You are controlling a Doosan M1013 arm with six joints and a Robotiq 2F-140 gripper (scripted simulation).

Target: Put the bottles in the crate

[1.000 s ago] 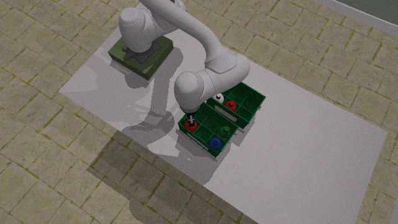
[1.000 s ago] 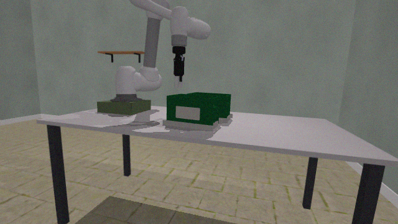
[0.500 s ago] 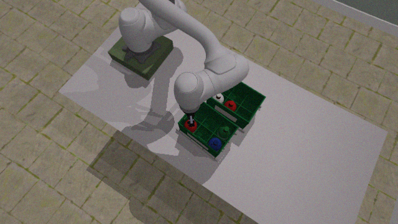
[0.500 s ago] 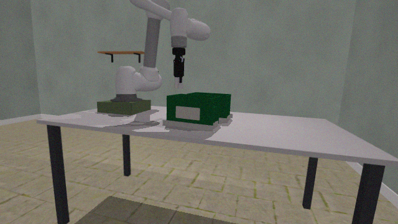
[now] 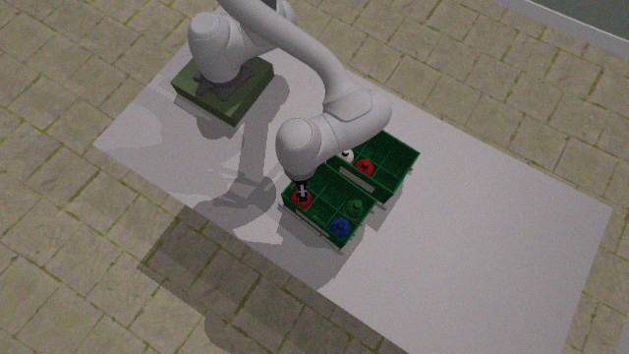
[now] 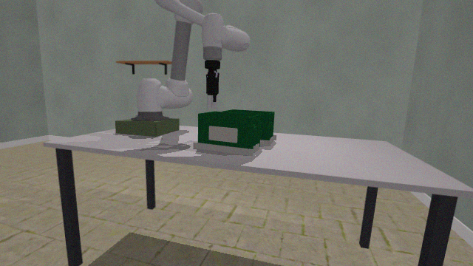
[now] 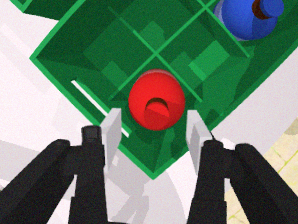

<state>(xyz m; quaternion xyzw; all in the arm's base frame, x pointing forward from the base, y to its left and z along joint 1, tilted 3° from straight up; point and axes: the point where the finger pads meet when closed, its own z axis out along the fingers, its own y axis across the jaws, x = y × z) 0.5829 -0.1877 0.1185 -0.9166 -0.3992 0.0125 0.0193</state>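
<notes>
My gripper [image 5: 302,190] [image 6: 212,97] [image 7: 154,124] is open and points straight down. It hangs over a red-capped bottle [image 5: 297,199] [image 7: 156,99] in the left corner cell of the near green crate [image 5: 344,242] [image 6: 218,122] [image 7: 67,56]. Its fingers stand either side of the cap, a short way above the crate's rim, without touching it. The same crate holds a green bottle [image 5: 354,206] and a blue bottle [image 5: 339,227] [image 7: 249,11]. The far green crate [image 5: 409,156] holds a white bottle [image 5: 347,155] and a red bottle [image 5: 364,166]. I cannot see the pick list.
The two crates stand side by side, with a narrow gap between them, near the middle of the white table [image 5: 467,221] [image 6: 332,159]. The arm's green base block [image 5: 223,88] [image 6: 147,126] is at the table's back left. A small wall shelf [image 6: 144,62] hangs behind.
</notes>
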